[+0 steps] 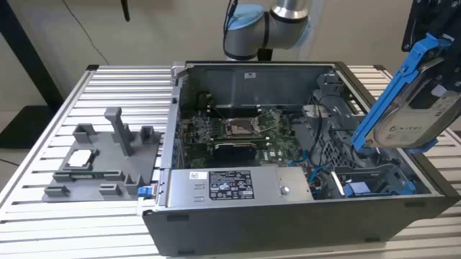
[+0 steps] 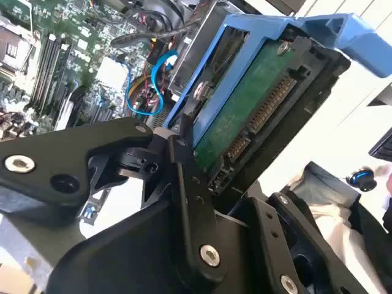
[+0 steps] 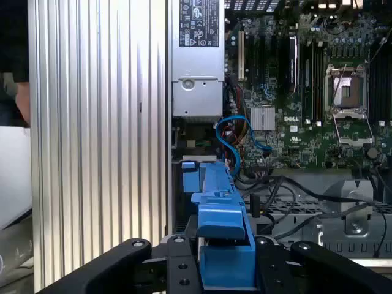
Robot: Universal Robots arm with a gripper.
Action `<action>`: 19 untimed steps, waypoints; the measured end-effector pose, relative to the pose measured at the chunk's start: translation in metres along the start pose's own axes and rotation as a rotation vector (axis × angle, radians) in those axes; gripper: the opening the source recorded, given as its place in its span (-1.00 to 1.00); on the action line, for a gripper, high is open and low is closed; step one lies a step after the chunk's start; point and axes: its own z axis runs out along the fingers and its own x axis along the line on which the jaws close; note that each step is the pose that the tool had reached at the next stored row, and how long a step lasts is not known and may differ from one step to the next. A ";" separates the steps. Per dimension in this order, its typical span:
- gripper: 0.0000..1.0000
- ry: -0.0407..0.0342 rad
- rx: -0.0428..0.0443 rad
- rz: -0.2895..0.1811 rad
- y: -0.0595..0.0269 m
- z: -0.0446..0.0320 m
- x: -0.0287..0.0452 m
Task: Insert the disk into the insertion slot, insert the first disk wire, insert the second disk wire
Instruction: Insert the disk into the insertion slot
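Black gripper (image 3: 223, 251) sits clamped on the disk (image 1: 412, 116), held tilted at the exterior view's upper right. Its long axis slants down toward the insertion slot (image 1: 374, 174), just below in the case's lower-right corner.

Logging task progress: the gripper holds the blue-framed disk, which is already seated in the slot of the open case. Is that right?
Not quite. The gripper holds the disk, but it is not seated: the exterior view shows it tilted in the air above the open case, outside the slot.
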 end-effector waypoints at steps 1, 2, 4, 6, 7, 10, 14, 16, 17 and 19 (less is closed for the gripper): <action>-0.35 0.0000 0.0000 0.000 0.0000 0.0000 0.0000; -0.35 0.0001 0.0000 0.000 0.0000 0.0000 0.0000; -0.35 0.0001 0.0000 0.000 0.0000 0.0000 0.0000; -0.35 0.0000 0.0000 0.000 0.0000 0.0000 0.0000; -0.35 0.0000 0.0000 0.000 0.0000 0.0000 0.0000; -0.35 0.0002 0.0000 0.000 0.0000 0.0001 0.0000; -0.35 0.0000 0.0000 0.000 -0.0001 0.0030 0.0000; -0.35 0.0000 0.0017 0.000 -0.0002 0.0051 0.0000; -0.35 0.0000 0.0036 0.000 -0.0003 0.0063 0.0000; -0.35 -0.0002 0.0080 0.000 -0.0004 0.0090 0.0000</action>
